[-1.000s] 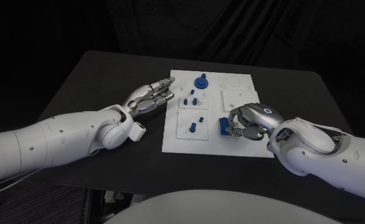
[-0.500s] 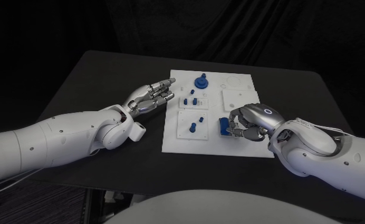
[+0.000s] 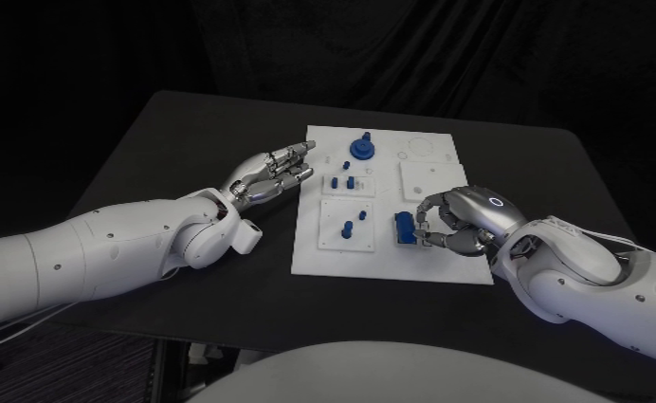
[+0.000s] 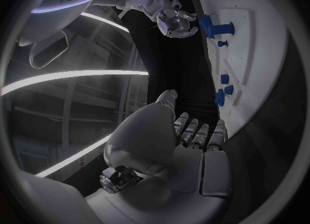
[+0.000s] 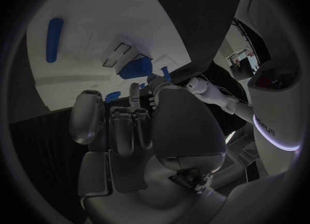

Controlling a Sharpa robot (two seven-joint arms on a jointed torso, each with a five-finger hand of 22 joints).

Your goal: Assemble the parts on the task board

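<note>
We see a black bench [image 3: 164, 152] with the white task board [image 3: 390, 265] lying flat in its middle. We take the board as our landmark.

The left hand [image 3: 274, 173] sits just beside the board's left edge, over the bench, palm roughly flat and fingers stretched toward the board's far end. It holds nothing, its fingers extended and slightly apart. The left wrist view shows those fingers [image 4: 197, 133] near the board's edge.

The right hand [image 3: 455, 222] is over the board's near right part, its fingers curled downward. A blue block-shaped part [image 3: 405, 228] sits on the board right at its fingertips. We cannot tell whether the hand grips this part or only touches it.

Other blue parts stand on the board: a round knobbed piece [image 3: 362, 148] near the far edge, a few small pegs [image 3: 346, 180] around the middle, and a small elongated piece [image 3: 350, 228] on the near left panel.
</note>
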